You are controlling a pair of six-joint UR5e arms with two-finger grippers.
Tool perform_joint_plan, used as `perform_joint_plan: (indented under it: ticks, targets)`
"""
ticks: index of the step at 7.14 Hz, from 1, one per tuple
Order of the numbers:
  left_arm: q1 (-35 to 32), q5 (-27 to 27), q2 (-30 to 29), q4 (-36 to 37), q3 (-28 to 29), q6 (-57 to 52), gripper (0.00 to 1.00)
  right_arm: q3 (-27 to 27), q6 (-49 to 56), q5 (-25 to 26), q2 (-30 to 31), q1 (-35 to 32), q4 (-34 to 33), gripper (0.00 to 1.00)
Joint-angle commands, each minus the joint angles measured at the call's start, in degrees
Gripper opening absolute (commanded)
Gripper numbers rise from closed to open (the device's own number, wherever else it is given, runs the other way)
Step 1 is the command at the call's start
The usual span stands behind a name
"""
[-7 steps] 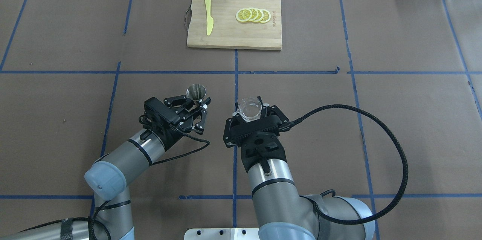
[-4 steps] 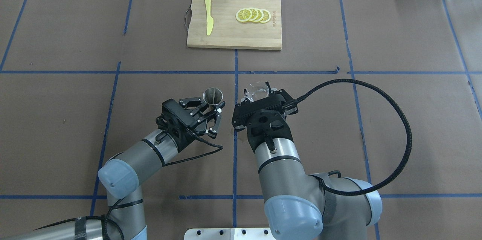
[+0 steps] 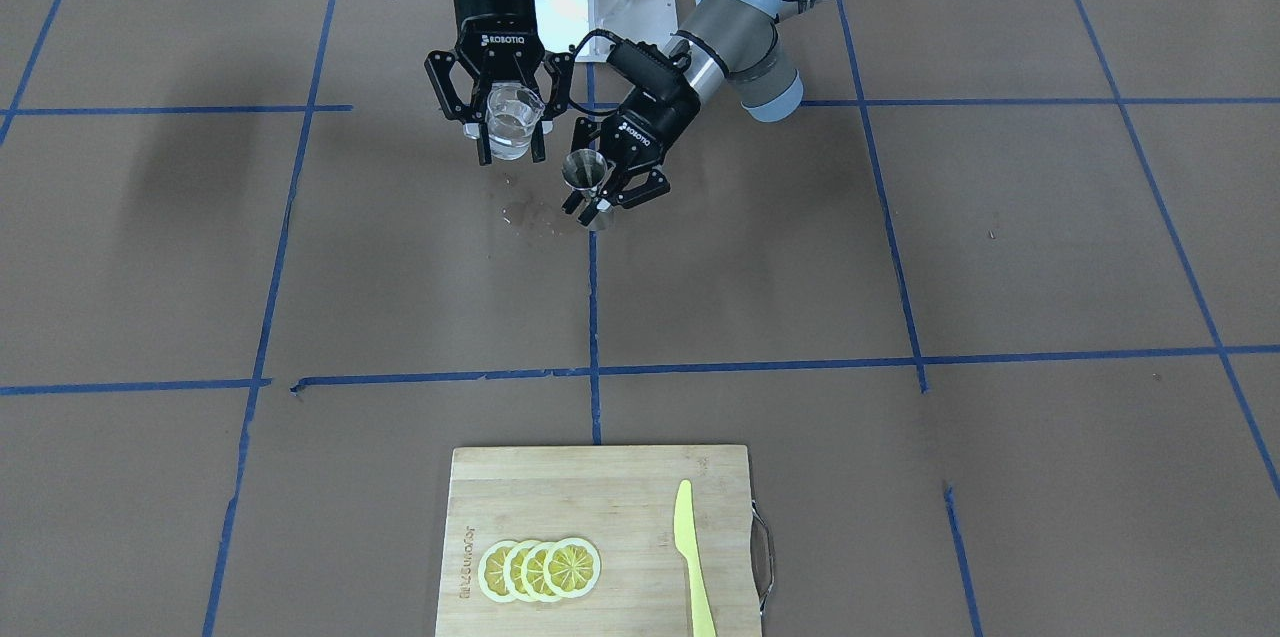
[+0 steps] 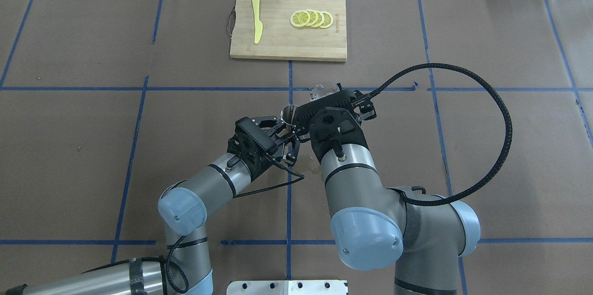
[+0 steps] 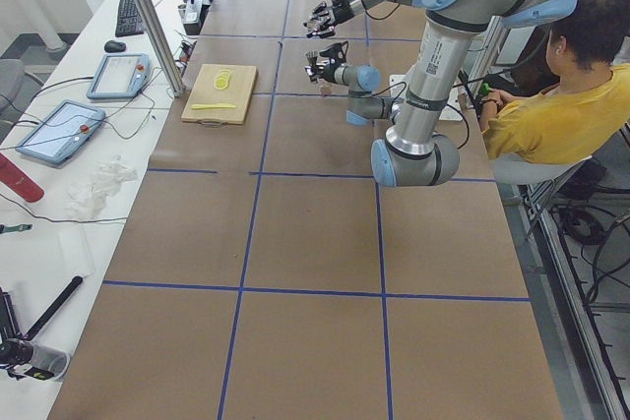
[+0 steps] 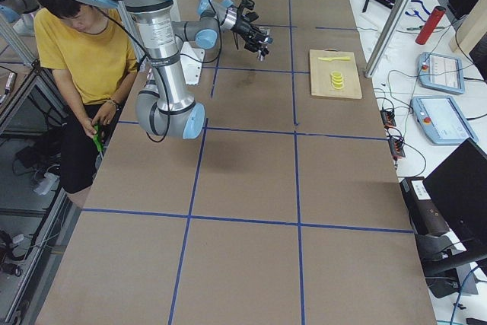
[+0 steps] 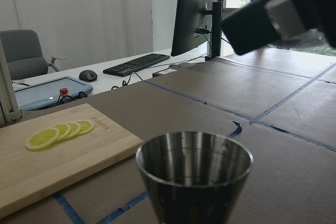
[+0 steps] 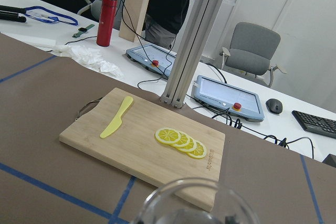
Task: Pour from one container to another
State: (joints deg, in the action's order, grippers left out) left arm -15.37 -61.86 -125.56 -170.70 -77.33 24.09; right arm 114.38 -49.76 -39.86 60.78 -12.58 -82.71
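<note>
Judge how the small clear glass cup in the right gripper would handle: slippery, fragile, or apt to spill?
Probably slippery: the small clear glass cup is smooth and rounded where the right gripper pinches it. Likely fragile if dropped, being glass held off the table. May spill when tilted: wet spots mark the table beneath.

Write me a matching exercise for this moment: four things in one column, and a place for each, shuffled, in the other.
Things:
1. glass cup
2. jigger
3. lemon slices
4. yellow knife

Places:
A. on the cutting board, at its handle end
B. in the left arm's fingers
C. fanned out on the cutting board, away from its handle
D. in the right arm's fingers

Pairs: 1-D, 2-B, 3-C, 4-A
</note>
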Motion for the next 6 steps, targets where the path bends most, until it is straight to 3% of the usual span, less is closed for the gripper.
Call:
perform_joint_plan:
  ticks: [1,3,6]
  targets:
    - [-0.02,-0.37,-1.09,-0.07,1.13,0.08,0.00,1.09,2.46,-1.00,-0.66,-1.30,-2.53,0.00]
    - [-0.02,-0.37,-1.52,-0.07,1.65,-0.01,0.00,4.09,2.56,-1.62,-2.84,-1.74,-11.37,0.00]
    - [-0.02,-0.37,-3.54,0.02,1.83,-0.01,0.00,4.36,5.09,-1.71,-2.95,-1.66,-13.26,0.00]
